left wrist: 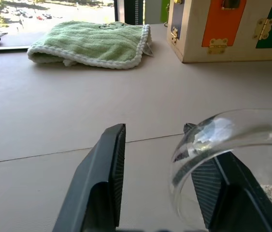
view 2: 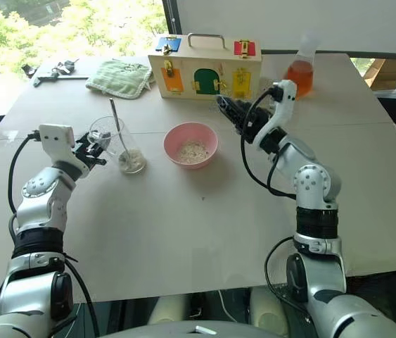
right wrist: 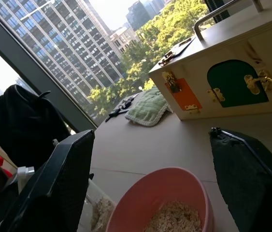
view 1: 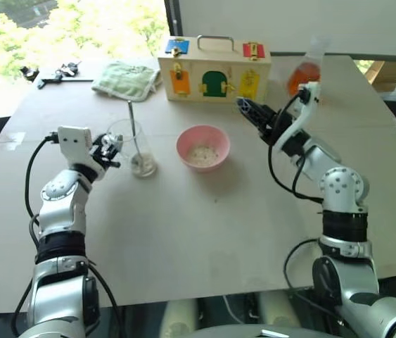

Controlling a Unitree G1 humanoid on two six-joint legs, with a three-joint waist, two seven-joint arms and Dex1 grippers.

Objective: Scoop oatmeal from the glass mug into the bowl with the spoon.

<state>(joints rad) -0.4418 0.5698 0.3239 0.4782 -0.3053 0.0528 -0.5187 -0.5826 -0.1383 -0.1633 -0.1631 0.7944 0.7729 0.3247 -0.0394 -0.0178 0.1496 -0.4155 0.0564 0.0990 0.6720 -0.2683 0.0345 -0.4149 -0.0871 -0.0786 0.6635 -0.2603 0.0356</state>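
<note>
The glass mug (view 1: 133,148) stands on the table left of centre, with a little oatmeal (view 1: 142,165) at its bottom. The spoon (view 1: 132,123) stands upright inside it, handle up. My left gripper (view 1: 112,151) is open right beside the mug's left side; in the left wrist view the mug's rim (left wrist: 222,140) sits in front of one finger (left wrist: 104,179) pair's far side, and the gap is bare. The pink bowl (view 1: 202,144) holds oatmeal (view 1: 202,154). My right gripper (view 1: 244,105) hovers open to the right of the bowl and holds nothing.
A wooden latch box (view 1: 215,70) stands at the back, with a green cloth (view 1: 126,79) to its left and a flask of orange liquid (view 1: 304,74) to its right. Small black tools (view 1: 57,73) lie at the far left corner.
</note>
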